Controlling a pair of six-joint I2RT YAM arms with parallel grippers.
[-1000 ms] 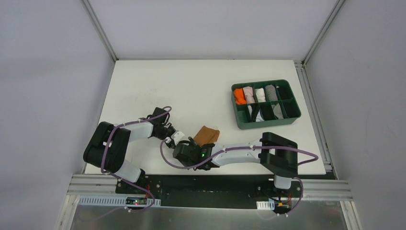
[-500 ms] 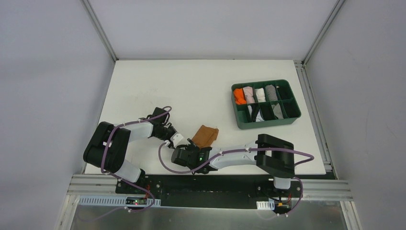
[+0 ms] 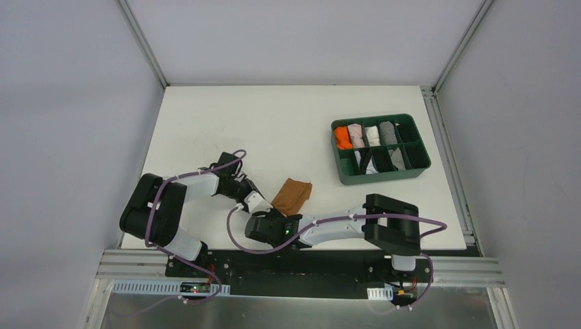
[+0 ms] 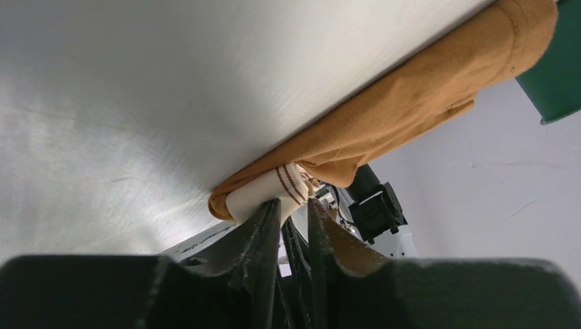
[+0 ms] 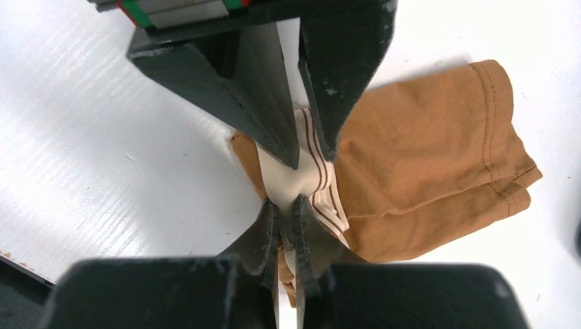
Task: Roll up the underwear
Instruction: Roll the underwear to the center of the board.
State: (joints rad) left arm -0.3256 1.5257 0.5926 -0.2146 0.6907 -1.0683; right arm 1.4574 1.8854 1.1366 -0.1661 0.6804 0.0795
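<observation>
The tan-brown underwear (image 3: pixel 292 195) lies folded on the white table, its pale striped waistband (image 5: pixel 291 179) bunched at the near-left corner. My right gripper (image 5: pixel 282 203) is shut on that waistband, which is pinched between its fingertips. It reaches in from the near side (image 3: pixel 275 212). Opposite it, my left gripper (image 5: pixel 310 157) comes from the left (image 3: pixel 264 203) with its jaws a little apart. In the left wrist view the waistband (image 4: pixel 257 195) rests against the tips of the left gripper (image 4: pixel 293 204), and the gap between its fingers is empty.
A green tray (image 3: pixel 384 176) stands at the right of the table with several rolled garments, among them an orange one (image 3: pixel 342 137). Its corner shows in the left wrist view (image 4: pixel 558 75). Both arms crowd the near-left part of the table, close to its front edge.
My right gripper has closed on the waistband and its arm has slid left. The left gripper's jaws have eased apart. The underwear has shifted slightly left.
</observation>
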